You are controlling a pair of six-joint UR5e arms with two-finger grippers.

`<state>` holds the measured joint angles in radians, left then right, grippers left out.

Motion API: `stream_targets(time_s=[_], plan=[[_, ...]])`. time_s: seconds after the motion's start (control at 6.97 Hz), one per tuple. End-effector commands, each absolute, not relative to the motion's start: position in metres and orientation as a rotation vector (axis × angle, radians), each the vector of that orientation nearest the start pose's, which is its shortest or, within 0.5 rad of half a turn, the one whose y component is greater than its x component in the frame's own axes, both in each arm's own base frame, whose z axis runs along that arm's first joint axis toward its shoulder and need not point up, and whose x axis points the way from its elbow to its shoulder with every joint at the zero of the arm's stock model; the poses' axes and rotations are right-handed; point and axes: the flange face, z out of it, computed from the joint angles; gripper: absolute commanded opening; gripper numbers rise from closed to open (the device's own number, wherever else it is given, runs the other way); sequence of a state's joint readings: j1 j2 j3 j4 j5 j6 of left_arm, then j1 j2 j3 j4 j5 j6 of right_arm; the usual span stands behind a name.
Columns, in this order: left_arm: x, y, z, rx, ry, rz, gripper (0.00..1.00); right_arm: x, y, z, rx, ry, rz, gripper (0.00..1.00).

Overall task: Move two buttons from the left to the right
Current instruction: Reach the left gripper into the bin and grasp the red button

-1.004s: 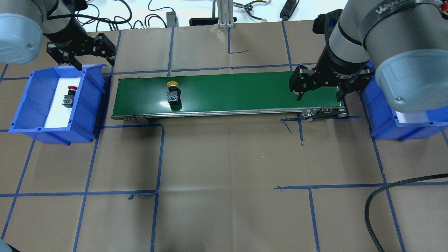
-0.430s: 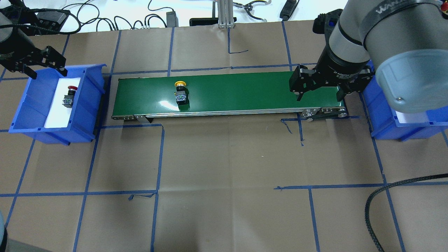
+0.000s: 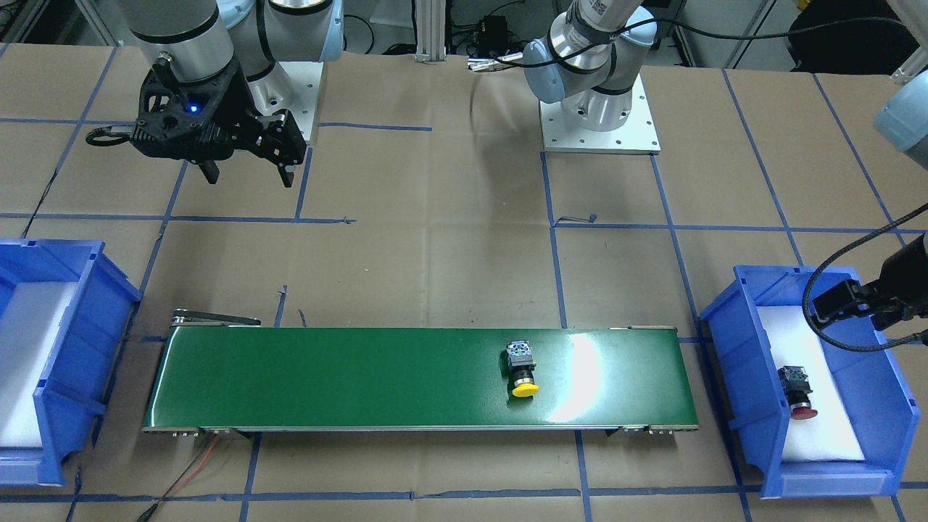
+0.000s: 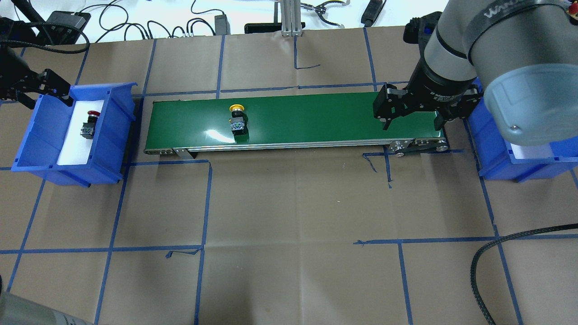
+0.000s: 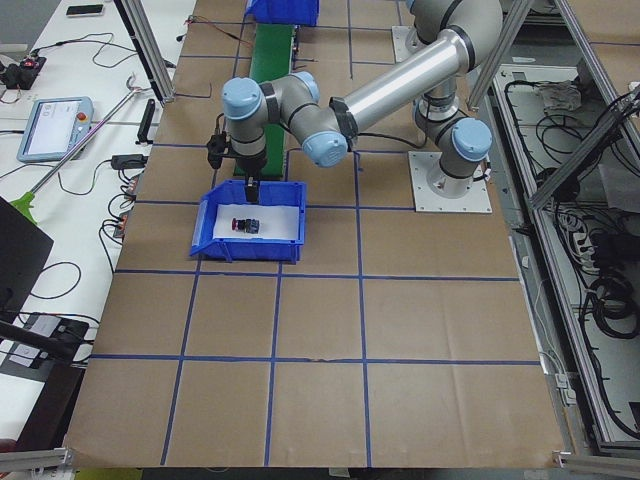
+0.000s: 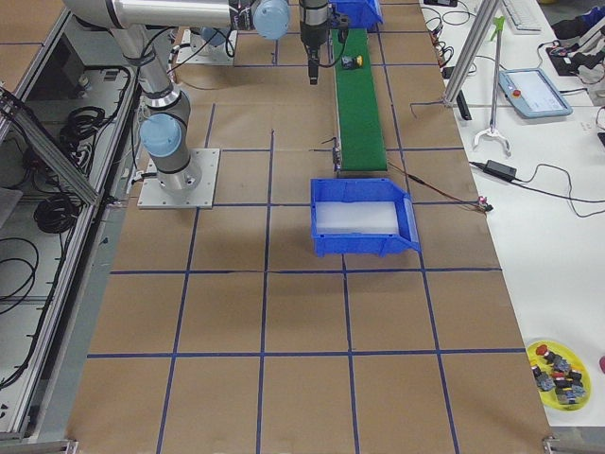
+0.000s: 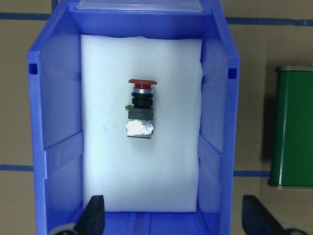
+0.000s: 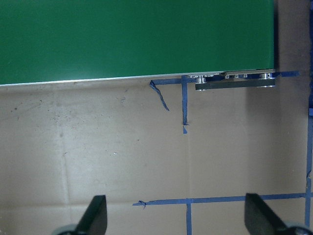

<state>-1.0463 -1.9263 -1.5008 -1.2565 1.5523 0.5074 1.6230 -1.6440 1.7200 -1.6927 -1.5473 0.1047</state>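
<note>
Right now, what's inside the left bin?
In the left bin, a white foam pad lines the bottom, and the red button lies on its side on it. The bin floor under the pad is covered.

left claw spread wide, right claw spread wide, both pointing down

The right arm shows cut-off letters "WAN"; its wrist collar reads "2F Adaptive".
</note>
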Motion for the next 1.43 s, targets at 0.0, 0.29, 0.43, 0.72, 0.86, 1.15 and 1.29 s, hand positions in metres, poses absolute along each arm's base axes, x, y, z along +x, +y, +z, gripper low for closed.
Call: stream_targets(time_s=[0.0,0.29,0.43,0.72,0.86,1.15,1.29], plan=[[0.204,-0.63,0.302,-0.012,3.134,-0.077,1.0,0.16,-0.458,0.461,0.085,3.106,-0.08,1.0],[0.208,-0.638,0.272,-0.011,3.127,-0.099,1.0,0.162,-0.482,0.447,0.083,3.1,-0.138,1.0],[0.211,-0.643,0.258,-0.011,3.126,-0.101,1.0,0.162,-0.484,0.45,0.083,3.095,-0.178,1.0],[0.214,-0.649,0.225,-0.016,3.134,-0.072,1.0,0.162,-0.485,0.45,0.083,3.095,-0.179,1.0],[0.213,-0.648,0.219,-0.016,3.14,-0.057,1.0,0.162,-0.484,0.451,0.083,3.098,-0.182,1.0],[0.213,-0.648,0.213,-0.019,3.144,-0.047,0.93,0.161,-0.484,0.451,0.083,3.1,-0.182,1.0],[0.213,-0.649,0.213,-0.017,3.144,-0.05,0.63,0.162,-0.485,0.45,0.083,3.098,-0.179,1.0]])
